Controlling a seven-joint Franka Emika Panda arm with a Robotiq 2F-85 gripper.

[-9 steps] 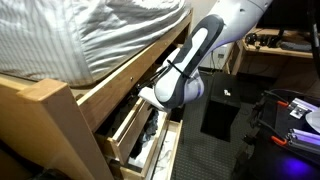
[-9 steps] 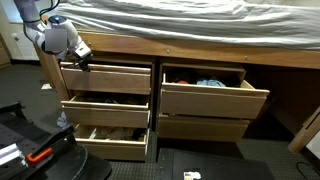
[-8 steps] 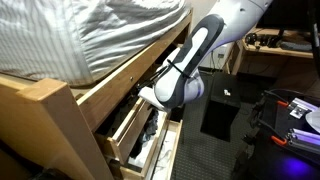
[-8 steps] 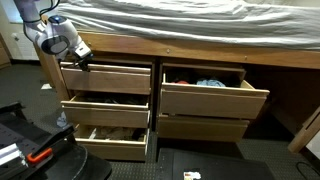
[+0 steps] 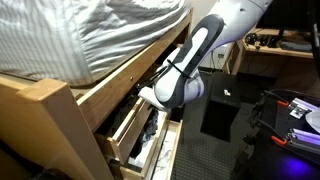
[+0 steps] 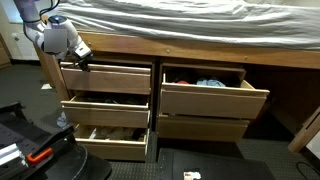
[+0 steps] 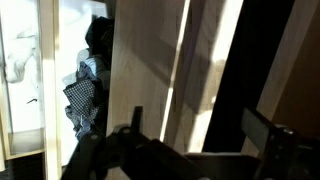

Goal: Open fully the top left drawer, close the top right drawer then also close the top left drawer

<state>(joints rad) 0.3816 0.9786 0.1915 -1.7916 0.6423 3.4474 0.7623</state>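
Gripper [image 6: 85, 64], fingers spread apart, sits at the top left drawer [image 6: 108, 79] corner, under a striped mattress [image 6: 180, 25]. The top right drawer [image 6: 212, 100] and lower drawers [image 6: 105, 112] stand pulled out.

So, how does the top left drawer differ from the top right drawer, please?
The top right drawer is pulled well out, showing blue and reddish items; the top left drawer is barely out, contents hidden here. The gripper is at the left drawer, not the right one. Both have plain pale-wood fronts.
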